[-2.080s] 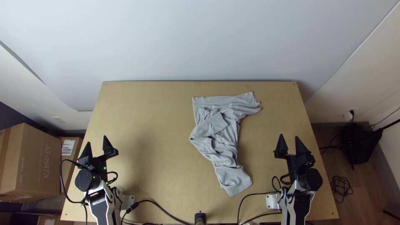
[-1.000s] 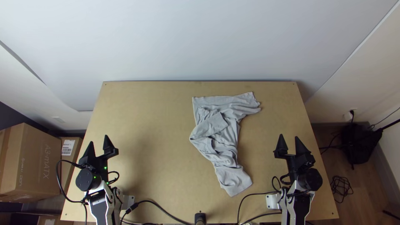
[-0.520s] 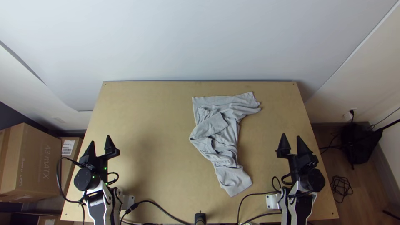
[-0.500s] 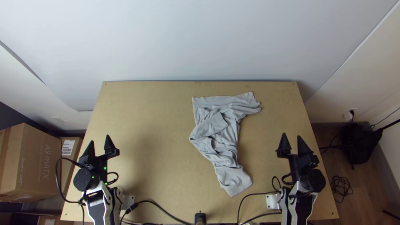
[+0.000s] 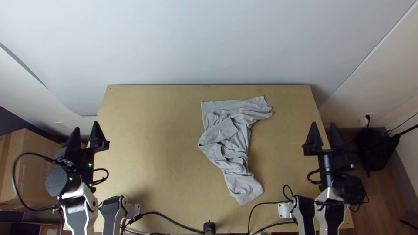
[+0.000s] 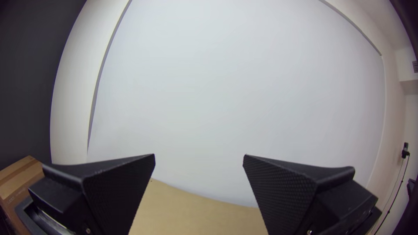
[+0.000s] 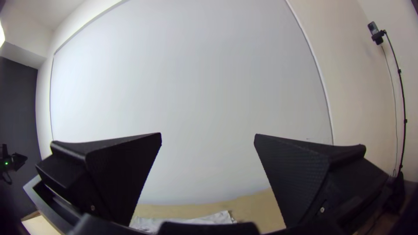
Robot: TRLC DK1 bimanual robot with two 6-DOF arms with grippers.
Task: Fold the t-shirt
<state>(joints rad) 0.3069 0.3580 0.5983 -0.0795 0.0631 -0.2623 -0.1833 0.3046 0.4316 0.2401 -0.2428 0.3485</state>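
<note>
Light wooden table [image 5: 161, 139], grey t-shirt [image 5: 224, 132] lying on it, bunched, seemingly twisted

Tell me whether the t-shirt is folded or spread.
Neither: the t-shirt lies bunched on the table, with creases through its middle, layers overlapping and edges running out unevenly.

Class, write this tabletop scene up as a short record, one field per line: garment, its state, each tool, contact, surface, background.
garment: grey t-shirt
state: bunched and wrinkled, not neatly folded
position: right of the table's middle, running from the far side toward the near edge
left tool: open, by the left edge
right tool: open, by the right edge
contact: neither tool touches the garment
surface: light wooden table
background: pale wall
</note>
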